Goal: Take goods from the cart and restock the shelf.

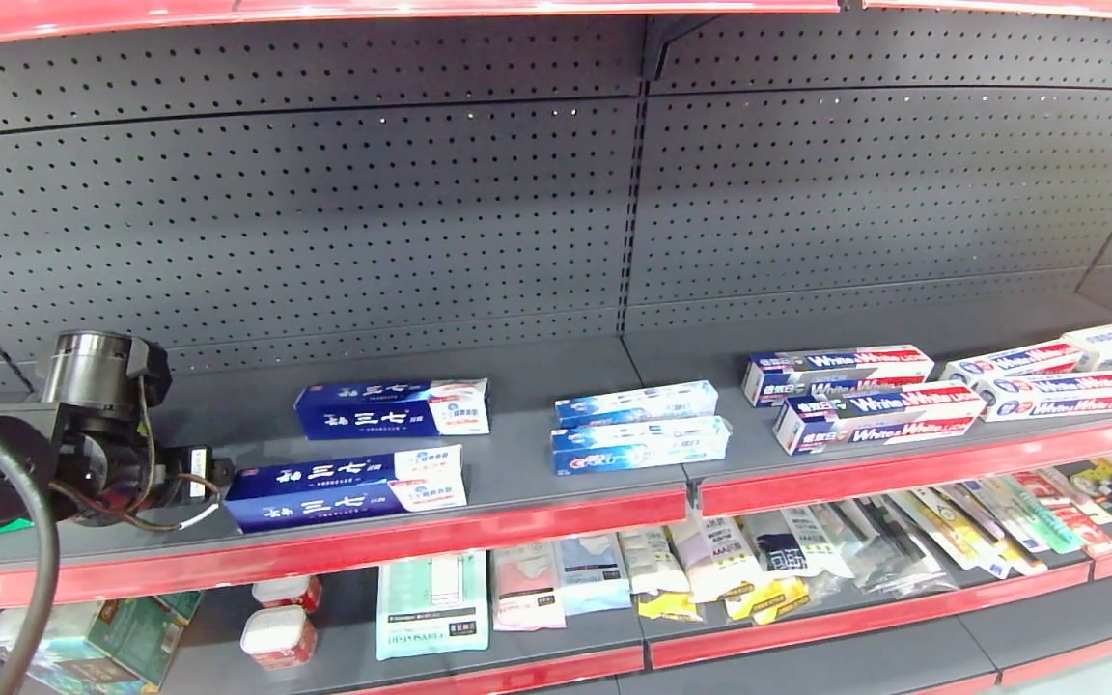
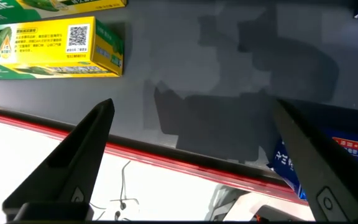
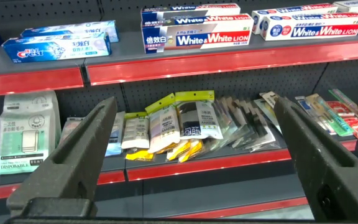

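My left arm [image 1: 93, 434] rests over the left end of the grey shelf [image 1: 527, 372]. Its gripper [image 2: 191, 106] is open and empty above bare shelf surface near the red front edge. A dark blue toothpaste box [image 1: 348, 490] lies just to its right, seen at one corner as the blue box [image 2: 347, 155]. A yellow and green box [image 2: 48, 46] lies on its other side. My right gripper [image 3: 196, 99] is open and empty, held back from the shelves and facing the lower shelf's packets [image 3: 185, 118].
More toothpaste boxes lie along the shelf: another dark blue one [image 1: 392, 407], two light blue ones [image 1: 640, 444], and several white, red and blue ones [image 1: 879, 415]. The shelf below holds packets [image 1: 430, 603], small jars [image 1: 278, 637] and toothbrush packs [image 1: 1000, 512].
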`<state>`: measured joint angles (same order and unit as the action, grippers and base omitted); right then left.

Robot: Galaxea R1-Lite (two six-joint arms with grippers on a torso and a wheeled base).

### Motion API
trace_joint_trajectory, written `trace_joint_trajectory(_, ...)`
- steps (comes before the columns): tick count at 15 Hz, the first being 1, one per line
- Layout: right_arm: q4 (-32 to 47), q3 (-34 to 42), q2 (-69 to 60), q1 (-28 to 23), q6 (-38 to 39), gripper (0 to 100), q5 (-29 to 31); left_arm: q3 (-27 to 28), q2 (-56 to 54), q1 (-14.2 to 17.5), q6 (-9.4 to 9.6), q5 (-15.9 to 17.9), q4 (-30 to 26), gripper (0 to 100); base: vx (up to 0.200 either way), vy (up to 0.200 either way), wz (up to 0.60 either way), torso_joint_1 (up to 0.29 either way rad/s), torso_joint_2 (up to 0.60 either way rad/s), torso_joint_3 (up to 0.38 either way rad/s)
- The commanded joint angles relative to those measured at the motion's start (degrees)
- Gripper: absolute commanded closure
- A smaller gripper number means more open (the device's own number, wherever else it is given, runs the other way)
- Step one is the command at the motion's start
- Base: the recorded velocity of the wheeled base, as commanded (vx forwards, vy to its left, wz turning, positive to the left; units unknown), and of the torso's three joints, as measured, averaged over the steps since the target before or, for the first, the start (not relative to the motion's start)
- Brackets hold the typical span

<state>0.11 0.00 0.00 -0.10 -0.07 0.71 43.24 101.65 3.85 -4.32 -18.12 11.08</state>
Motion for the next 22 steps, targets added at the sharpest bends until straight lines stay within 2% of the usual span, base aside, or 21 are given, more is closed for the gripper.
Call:
trace_joint_trajectory(1, -0.02, 0.00, 0.09, 0.01, -0.01, 0, 0.00, 0.09, 0.04, -0.25, 0.01, 0.01, -0.09, 0, 0.000, 0.000, 0.00, 0.000, 0.00, 0.000)
trace_joint_trajectory(15, -0.02, 0.00, 0.09, 0.01, -0.01, 0, 0.00, 1.94, 0.40, -0.60, 0.10, -0.17, -0.01, 0, 0.000, 0.000, 0.00, 0.000, 0.00, 0.000)
trace_joint_trajectory(22, -0.02, 0.00, 0.09, 0.01, -0.01, 0, 0.00, 0.88, -0.48, -0.60, 0.10, -0.43, -0.18, 0, 0.000, 0.000, 0.00, 0.000, 0.00, 0.000)
